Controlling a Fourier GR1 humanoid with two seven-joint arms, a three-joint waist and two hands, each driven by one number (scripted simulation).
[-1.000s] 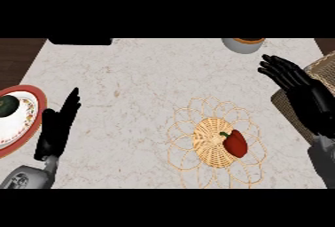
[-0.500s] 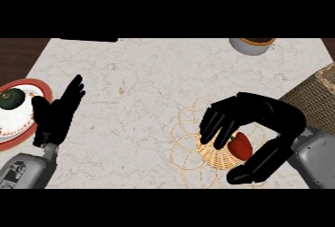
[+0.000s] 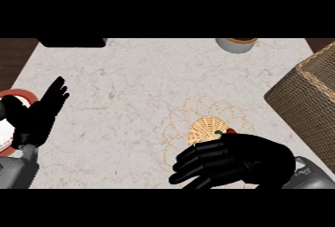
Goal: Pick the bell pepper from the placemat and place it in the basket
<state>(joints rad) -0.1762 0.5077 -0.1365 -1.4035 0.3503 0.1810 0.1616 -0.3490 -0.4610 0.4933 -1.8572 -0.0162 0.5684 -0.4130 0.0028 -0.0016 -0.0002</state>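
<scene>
right hand [image 3: 239,160]: fingers curled over bell pepper [image 3: 230,131], only a red sliver shows at its upper edge
placemat [image 3: 208,128]: wicker, under that hand, on surface [image 3: 131,80]
basket [image 3: 311,95]: up-right of that hand
left hand [image 3: 40,116]: fingers straight, resting far left

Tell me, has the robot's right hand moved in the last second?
Yes. The right hand came from beside the basket down over the placemat, covering the bell pepper.

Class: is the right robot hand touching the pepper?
Not touching. In the head view the right robot hand curls over the pepper, hiding all but its top.
</scene>
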